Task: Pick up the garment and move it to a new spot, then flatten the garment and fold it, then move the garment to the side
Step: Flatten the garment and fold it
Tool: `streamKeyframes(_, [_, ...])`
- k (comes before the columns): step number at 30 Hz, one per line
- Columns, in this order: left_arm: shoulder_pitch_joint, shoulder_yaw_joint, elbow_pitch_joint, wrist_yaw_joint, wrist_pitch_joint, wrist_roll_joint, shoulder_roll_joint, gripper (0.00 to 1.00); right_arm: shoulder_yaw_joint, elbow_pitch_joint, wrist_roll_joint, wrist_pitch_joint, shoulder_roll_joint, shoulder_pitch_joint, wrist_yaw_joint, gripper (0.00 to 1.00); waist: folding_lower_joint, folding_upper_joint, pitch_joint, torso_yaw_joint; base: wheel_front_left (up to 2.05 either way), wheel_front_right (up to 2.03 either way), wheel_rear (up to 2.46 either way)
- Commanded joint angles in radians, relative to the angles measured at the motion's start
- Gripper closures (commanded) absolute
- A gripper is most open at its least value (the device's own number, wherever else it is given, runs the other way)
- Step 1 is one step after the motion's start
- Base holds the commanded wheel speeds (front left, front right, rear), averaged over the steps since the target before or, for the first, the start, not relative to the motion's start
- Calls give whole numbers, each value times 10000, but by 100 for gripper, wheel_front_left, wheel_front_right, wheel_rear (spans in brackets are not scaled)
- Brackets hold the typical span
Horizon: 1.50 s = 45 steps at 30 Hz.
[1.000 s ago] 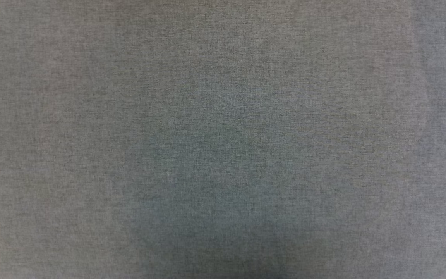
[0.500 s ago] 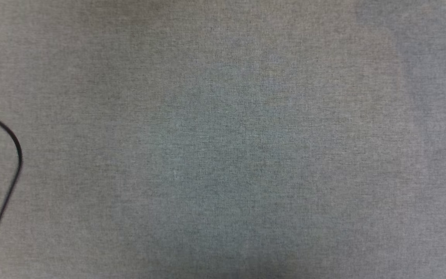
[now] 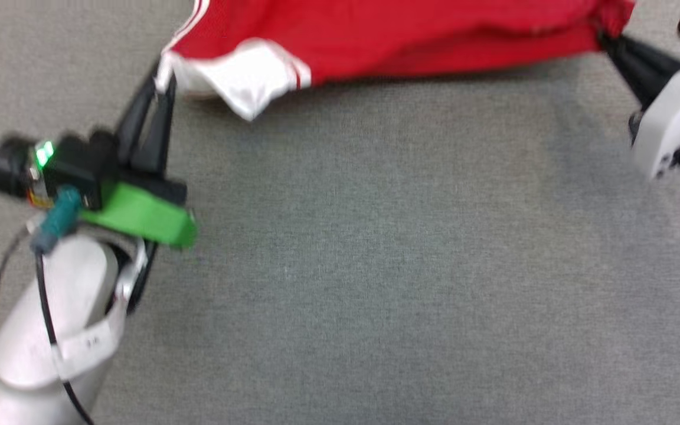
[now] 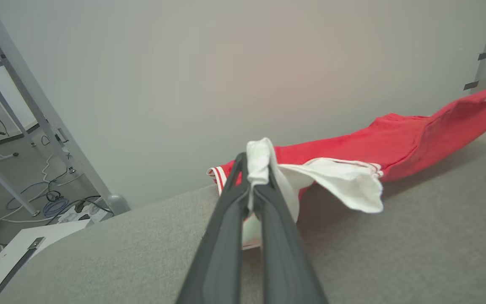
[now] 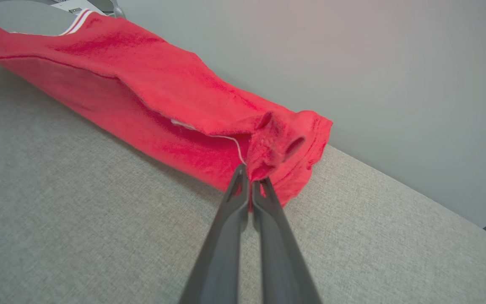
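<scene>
Left pincer (image 3: 163,79), right pincer (image 3: 602,36) clamp garment (image 3: 411,35) stretched between.

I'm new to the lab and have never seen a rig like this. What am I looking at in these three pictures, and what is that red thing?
This is a two-armed robot, and each picture comes from one of its own cameras. The head view looks down at a grey fabric-covered surface. The other two views sit on the wrists and look along each arm's two long dark fingers.

The red thing is the garment, a T-shirt with a white sleeve. The left gripper is shut on a bunch of white fabric at the sleeve end, which the left wrist view shows close up. The right gripper is shut on a bunched red edge at the other end. The shirt hangs stretched between them, sagging above the surface near the pale wall.
</scene>
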Motion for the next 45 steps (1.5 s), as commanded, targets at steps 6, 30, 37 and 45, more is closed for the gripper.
streamKeyframes(6, [2722,-195,-758,472,271,-564,265,100,58,-384,435,-311,-326,2037,-7,100,1,0,-1570,-14,0,0,0])
streamKeyframes(30, [7543,-1261,-813,715,620,-2265,-279,100,-2122,-1434,463,-521,-687,8932,-7,100,1,0,-3549,364,0,0,0])
streamKeyframes(37, [7834,-1204,-651,756,486,-2423,-297,100,-3552,-2020,-53,-134,-343,10326,-7,100,1,0,-3628,325,0,0,0])
streamKeyframes(45, [6562,-1190,-749,515,548,-1837,44,100,-4879,-2834,-753,449,313,10449,-7,100,1,0,-3396,211,0,0,0])
